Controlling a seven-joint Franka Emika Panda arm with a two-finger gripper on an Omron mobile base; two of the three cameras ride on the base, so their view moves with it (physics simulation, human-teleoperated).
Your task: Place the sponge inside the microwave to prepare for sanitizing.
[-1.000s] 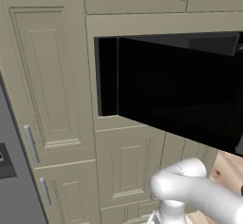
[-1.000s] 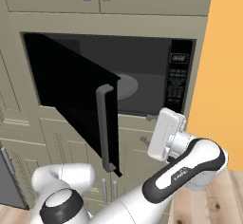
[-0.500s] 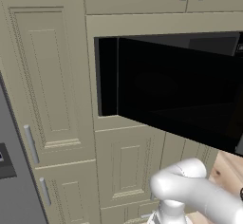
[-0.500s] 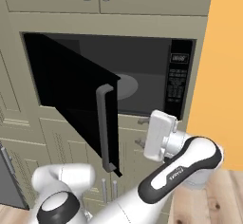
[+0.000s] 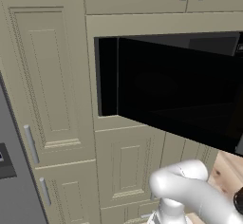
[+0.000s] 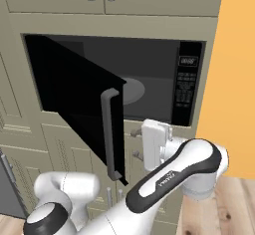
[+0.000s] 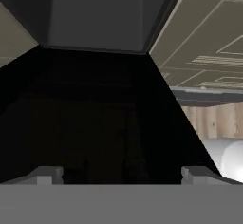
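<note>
the two-finger gripper [image 7: 121, 174] stood wide apart with nothing between its dark tips, close before the glossy black door [image 6: 79, 104] of the large built-in microwave [image 6: 149, 79]. that door hung swung out, its grey bar handle [image 6: 108, 129] upright. behind it, the dark grey cavity held a round turntable [image 6: 133, 89]. beige panelled cabinets [image 5: 47, 99] surrounded it, above a wooden floor [image 6: 219, 214].

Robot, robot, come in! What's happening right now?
Pincer open, holding nothing. Microwave door swung open, turntable bare. Door hangs beside the arm.
</note>
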